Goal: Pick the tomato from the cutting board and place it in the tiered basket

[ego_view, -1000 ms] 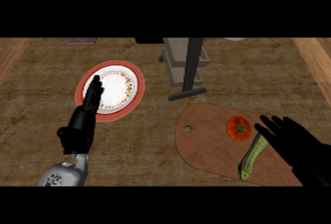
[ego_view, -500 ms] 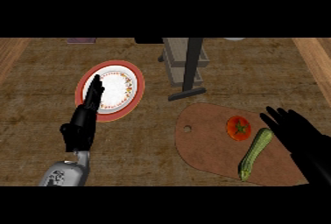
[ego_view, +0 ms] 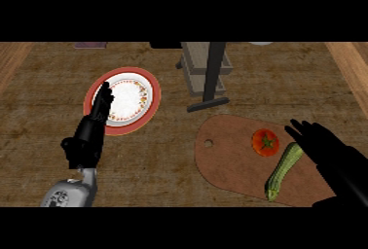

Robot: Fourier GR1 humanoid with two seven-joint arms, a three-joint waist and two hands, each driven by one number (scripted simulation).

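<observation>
A red tomato [ego_view: 265,142] with a green stem lies on the brown cutting board [ego_view: 230,165] at the right. Beside it on the board is a long green zucchini [ego_view: 283,165]. My right hand [ego_view: 323,146] is open over the board's right side, fingers straight, just right of the tomato and not touching it. The grey tiered basket [ego_view: 205,68] with its dark post stands at the back centre. My left hand [ego_view: 90,133] rests open at the left, fingers up over the plate's edge.
A round plate [ego_view: 123,99] with a red rim and patterned centre lies at the left. A small object [ego_view: 90,44] sits at the far back left. Wooden trim runs along both counter sides.
My right hand has drifted toward the back, uncovering the zucchini it partly hid before. The left hand has barely moved.
</observation>
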